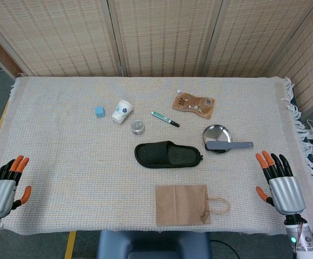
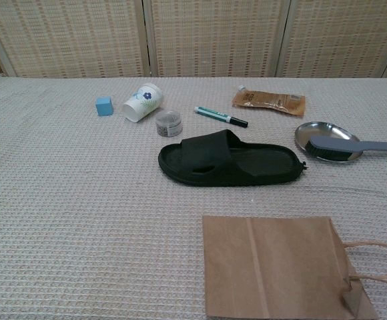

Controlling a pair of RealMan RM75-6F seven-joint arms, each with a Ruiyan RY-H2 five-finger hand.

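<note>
My left hand (image 1: 5,186) hovers at the table's front left corner, fingers spread, holding nothing. My right hand (image 1: 280,183) hovers at the front right edge, fingers likewise apart and empty. Neither hand shows in the chest view. A black slipper (image 1: 168,154) (image 2: 230,159) lies in the middle of the cloth. A flat brown paper bag (image 1: 182,204) (image 2: 273,265) lies near the front edge, handles pointing right, closer to my right hand than to my left.
A steel dish (image 1: 216,135) carries a grey brush (image 1: 229,145) right of the slipper. Behind lie a green marker (image 1: 164,118), a small jar (image 1: 138,127), a tipped paper cup (image 1: 122,111), a blue cube (image 1: 99,111) and a brown pouch (image 1: 193,103). Wicker screens stand behind.
</note>
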